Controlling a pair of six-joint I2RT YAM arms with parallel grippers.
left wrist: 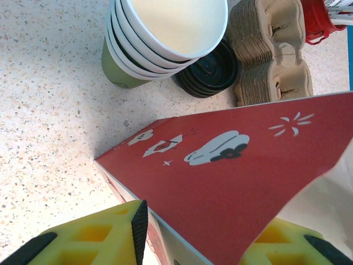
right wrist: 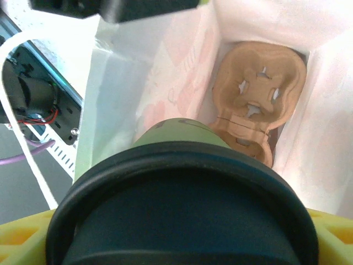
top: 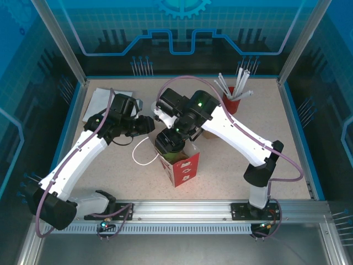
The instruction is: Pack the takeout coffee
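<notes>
R gripper [top: 170,142] clamped on lidded coffee cup [right wrist: 182,210], at mouth of open red bag [left wrist: 231,182].
Below cup, inside bag: cardboard carrier [right wrist: 259,94] on the bottom. L gripper [left wrist: 198,245] straddles bag's top edge; can't tell if pinching. Ahead of it on speckled table [left wrist: 49,110]: stack of cups [left wrist: 165,33], black lids [left wrist: 212,72], spare carriers [left wrist: 270,49], straw cup [top: 234,102]. Blue-lit panels [top: 176,38] around.

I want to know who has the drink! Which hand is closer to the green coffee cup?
Right. The right hand holds the coffee cup at the mouth of the bag. The left hand is off to the side, at the bag's red wall, not touching the cup.
</notes>
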